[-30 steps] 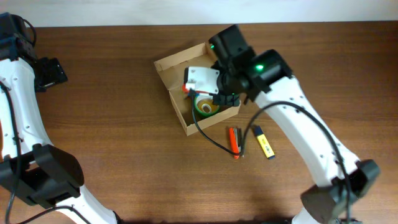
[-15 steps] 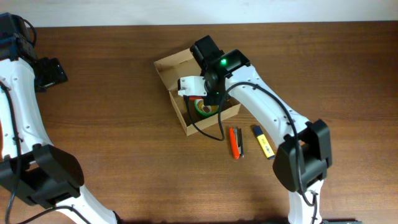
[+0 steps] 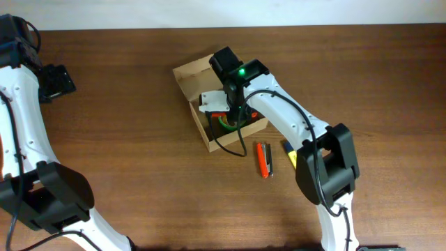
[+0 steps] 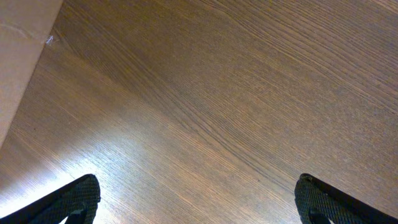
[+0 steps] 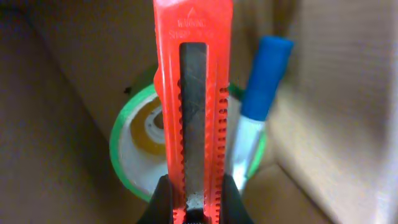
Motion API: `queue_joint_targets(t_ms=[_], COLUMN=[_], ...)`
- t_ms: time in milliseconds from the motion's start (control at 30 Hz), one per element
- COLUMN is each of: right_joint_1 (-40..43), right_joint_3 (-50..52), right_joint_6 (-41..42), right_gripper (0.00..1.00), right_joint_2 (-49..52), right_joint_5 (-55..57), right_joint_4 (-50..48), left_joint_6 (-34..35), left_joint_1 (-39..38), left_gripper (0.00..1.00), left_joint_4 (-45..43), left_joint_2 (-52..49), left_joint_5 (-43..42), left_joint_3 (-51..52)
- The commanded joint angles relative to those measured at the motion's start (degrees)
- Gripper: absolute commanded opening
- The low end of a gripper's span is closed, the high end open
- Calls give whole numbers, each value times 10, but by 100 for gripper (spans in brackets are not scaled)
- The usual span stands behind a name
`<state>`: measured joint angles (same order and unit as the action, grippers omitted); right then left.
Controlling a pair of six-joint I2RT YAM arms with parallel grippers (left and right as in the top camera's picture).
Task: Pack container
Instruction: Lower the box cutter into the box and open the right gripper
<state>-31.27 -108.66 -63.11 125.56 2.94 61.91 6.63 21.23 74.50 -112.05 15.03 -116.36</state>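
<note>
Cardboard walls close in tight around the right end effector [image 5: 196, 200], which is clenched on a red utility knife [image 5: 198, 106] and holds it down into the container [image 3: 197, 72]. On the box floor a green tape roll [image 5: 134, 149] takes up most of the room. A blue-capped marker [image 5: 266, 81] leans at the roll's 1 o'clock, against the wall on that side. Little free space shows on either side of the knife.

The container sits on the counter [image 3: 125, 160] at 12 o'clock from the middle of the overhead view, its flap open toward 10 o'clock. Bare wood spreads wide at its 9 o'clock and 3 o'clock. An orange cutter [image 3: 263, 159] lies at its 5 o'clock, apart from the box, with a yellow marker [image 3: 288, 149] just beyond, partly under the right arm.

The left end effector [image 4: 198, 202] is released, fingertips [image 4: 74, 198] spread wide over empty wood at the far 9 o'clock edge.

Compared with a second ago, the right wrist has moved from the box's 3 o'clock rim toward its middle and the elbow has swung inward, now covering part of the yellow marker. The cutter, box and left arm lie as before.
</note>
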Motion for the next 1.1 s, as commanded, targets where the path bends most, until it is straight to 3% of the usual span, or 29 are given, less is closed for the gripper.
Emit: queue_joint_targets(t_ms=[0, 67, 200, 333, 400, 600, 900, 1067], right_joint_1=[2, 2, 2, 2, 2, 2, 27, 50], right_joint_3=[-7, -7, -7, -7, -8, -8, -8, -8], right_joint_6=[17, 21, 46, 69, 87, 116, 346, 418], right_gripper=[4, 4, 34, 47, 59, 64, 66, 67], right_joint_2=[13, 13, 13, 13, 12, 10, -62, -140], right_joint_5=[-14, -13, 7, 38, 53, 85, 80, 39], right_joint_4=[4, 3, -14, -38, -51, -70, -110, -102], left_joint_6=[-7, -7, -7, -7, -7, -7, -7, -7], left_joint_1=[-1, -1, -1, -1, -1, -1, -1, -1], left_gripper=[100, 100, 100, 100, 100, 100, 100, 100], left_joint_4=[1, 1, 1, 1, 1, 1, 1, 1], left_joint_2=[14, 14, 14, 14, 14, 14, 14, 14], left_joint_5=[2, 2, 2, 2, 2, 2, 2, 2], left_joint_3=[2, 2, 2, 2, 2, 2, 2, 2])
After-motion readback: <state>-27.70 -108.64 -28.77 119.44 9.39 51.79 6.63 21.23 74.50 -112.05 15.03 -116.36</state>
